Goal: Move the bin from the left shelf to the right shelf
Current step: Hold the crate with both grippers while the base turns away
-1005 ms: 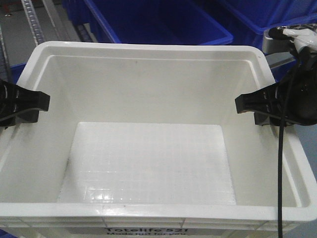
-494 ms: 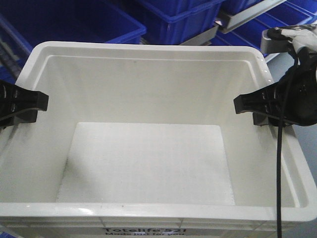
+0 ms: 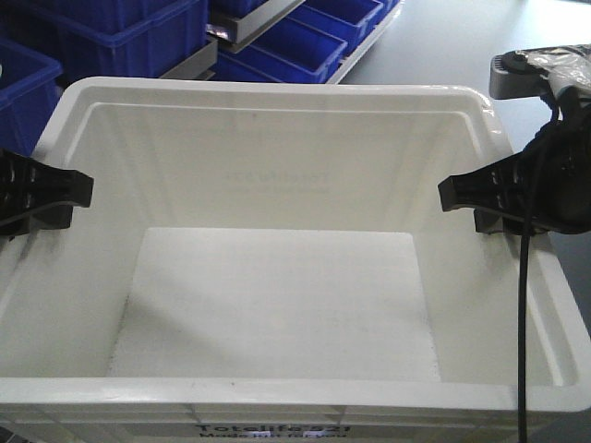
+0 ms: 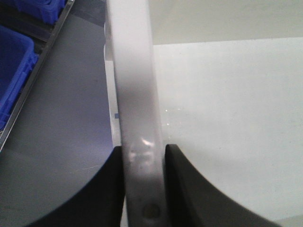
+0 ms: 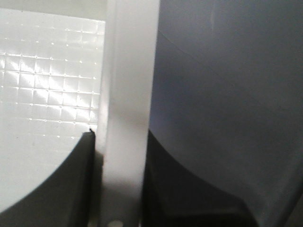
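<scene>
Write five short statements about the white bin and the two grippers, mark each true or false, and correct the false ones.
1. The left gripper is shut on the bin's left rim. True.
2. Several small parts lie inside the bin. False: nothing lies inside it; only its bare white bottom shows.
3. The right gripper hangs open above the bin. False: it is shut on the right rim, with one finger inside the wall and one outside.
4. Blue bins stand on shelving beyond the bin's far left corner. True.
5. A black cable runs down past the bin's right side in the front view. True.
</scene>
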Action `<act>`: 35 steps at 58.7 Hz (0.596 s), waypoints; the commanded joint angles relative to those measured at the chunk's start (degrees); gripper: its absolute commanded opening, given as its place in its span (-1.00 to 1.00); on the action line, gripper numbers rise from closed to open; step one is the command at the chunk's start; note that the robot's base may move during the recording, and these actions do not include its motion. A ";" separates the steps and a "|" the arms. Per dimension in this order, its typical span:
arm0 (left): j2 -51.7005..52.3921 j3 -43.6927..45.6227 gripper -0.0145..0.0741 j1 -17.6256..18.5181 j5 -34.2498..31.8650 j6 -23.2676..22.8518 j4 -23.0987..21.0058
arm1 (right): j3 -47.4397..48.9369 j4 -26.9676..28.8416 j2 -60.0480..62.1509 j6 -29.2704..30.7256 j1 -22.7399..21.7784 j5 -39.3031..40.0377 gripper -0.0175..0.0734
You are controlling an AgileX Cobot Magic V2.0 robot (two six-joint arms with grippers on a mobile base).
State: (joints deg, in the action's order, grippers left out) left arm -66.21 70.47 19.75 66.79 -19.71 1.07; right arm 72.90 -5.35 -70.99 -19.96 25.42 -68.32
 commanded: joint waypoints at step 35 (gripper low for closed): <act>1.71 2.11 -0.69 0.38 -5.03 1.03 1.13 | 2.29 -1.80 1.99 1.26 -0.13 3.93 -0.59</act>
State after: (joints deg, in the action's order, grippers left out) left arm -66.21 70.47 19.75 67.05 -19.71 1.18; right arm 72.90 -5.24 -70.99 -19.96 25.42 -68.45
